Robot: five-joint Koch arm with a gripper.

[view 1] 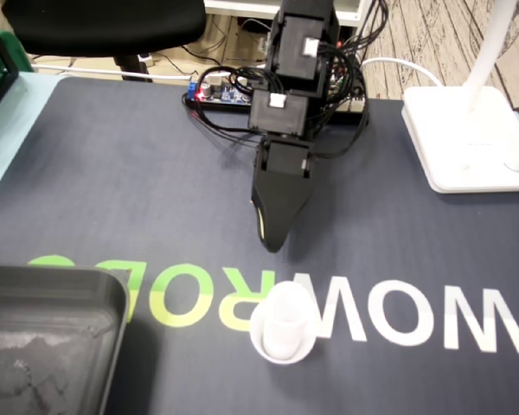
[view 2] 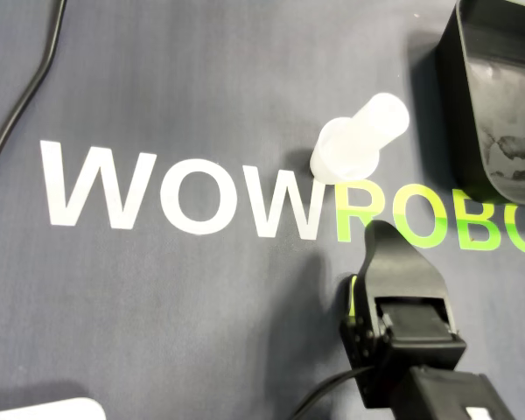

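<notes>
One arm leans forward from its base, wrist bent so the tool (view 1: 272, 240) points steeply down, its tip close to the dark mat (view 1: 112, 173) on the tabletop. Only a single black tip shows (in both views), so I cannot tell whether the jaws are together. The white cup (view 1: 284, 333) stands apart from the tool on the mat's lettering, near a black tray (view 1: 43, 337).

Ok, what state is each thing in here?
Gripper: holding nothing; open or shut cannot be told.
White cup: standing on the mat, not held.
Black tray: nothing in the part that shows.
Lamp: on or off cannot be told.
</notes>
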